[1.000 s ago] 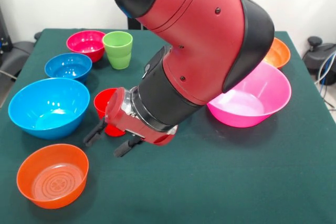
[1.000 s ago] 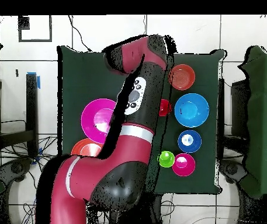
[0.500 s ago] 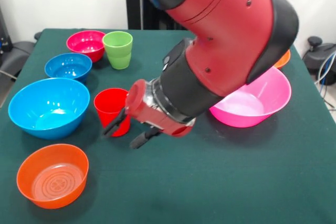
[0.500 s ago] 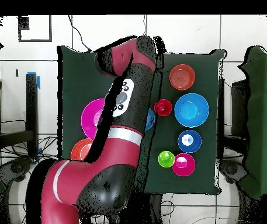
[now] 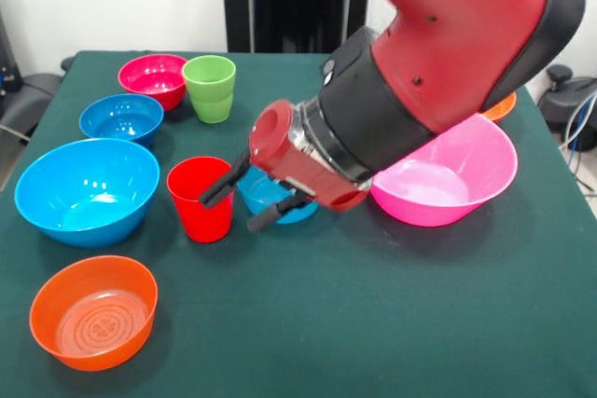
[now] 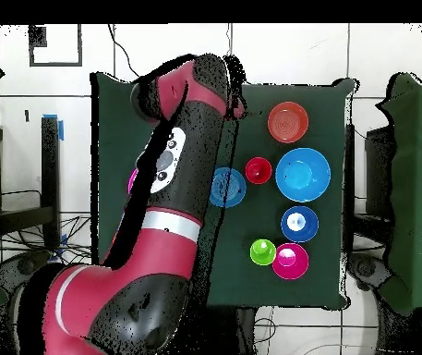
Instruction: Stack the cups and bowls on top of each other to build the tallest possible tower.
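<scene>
My gripper (image 5: 244,202) is open and empty, its two black fingers (image 5: 220,188) spread just right of the red cup (image 5: 201,199) and in front of a mid-size blue bowl (image 5: 277,200). The red cup stands upright and also shows in the overhead view (image 6: 259,170), next to the blue bowl (image 6: 226,187). The green cup (image 5: 209,88) stands at the back beside the small magenta bowl (image 5: 152,77). The huge hot-pink bowl (image 5: 448,174) sits right of the arm, partly hidden. No nested pile and no purple bowl show.
A large light blue bowl (image 5: 87,191), a small blue bowl (image 5: 121,118) and an orange bowl (image 5: 93,311) stand along the left. A second orange bowl (image 5: 501,103) peeks out behind the arm. The thick arm (image 6: 173,166) covers much of the table's middle overhead.
The arm has swung to the picture's right in the front view, away from the red cup. This uncovered the mid-size blue bowl. The gripper stayed open; the cup has not moved.
</scene>
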Robot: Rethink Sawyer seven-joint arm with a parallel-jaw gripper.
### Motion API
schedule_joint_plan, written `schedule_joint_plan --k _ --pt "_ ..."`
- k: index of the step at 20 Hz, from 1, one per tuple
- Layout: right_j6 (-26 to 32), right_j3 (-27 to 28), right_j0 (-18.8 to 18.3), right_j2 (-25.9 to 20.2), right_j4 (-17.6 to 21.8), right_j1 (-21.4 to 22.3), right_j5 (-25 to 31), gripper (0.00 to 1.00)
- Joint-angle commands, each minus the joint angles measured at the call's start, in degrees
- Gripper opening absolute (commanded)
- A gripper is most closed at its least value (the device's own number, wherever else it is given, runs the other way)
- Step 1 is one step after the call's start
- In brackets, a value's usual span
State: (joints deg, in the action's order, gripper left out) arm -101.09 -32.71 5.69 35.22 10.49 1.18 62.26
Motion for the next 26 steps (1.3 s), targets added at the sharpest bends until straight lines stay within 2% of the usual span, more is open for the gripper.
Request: schedule_joint_plan --k 1,7,13,19,26 --pt "-2.3 -8.3 2.7 0.0 2.7 2.3 7.7 1.0" --pt "-2.2 -10.3 5.1 0.1 0.3 4.4 12.8 1.0" --pt "-5.4 -14.0 7.2 -1.4 -1.7 6.3 15.2 1.0" --pt "-11.4 -13.8 9.6 -2.0 -4.3 6.5 21.1 1.0" --pt "-21.9 -13.7 12.8 -2.4 -8.9 5.0 22.9 1.0"
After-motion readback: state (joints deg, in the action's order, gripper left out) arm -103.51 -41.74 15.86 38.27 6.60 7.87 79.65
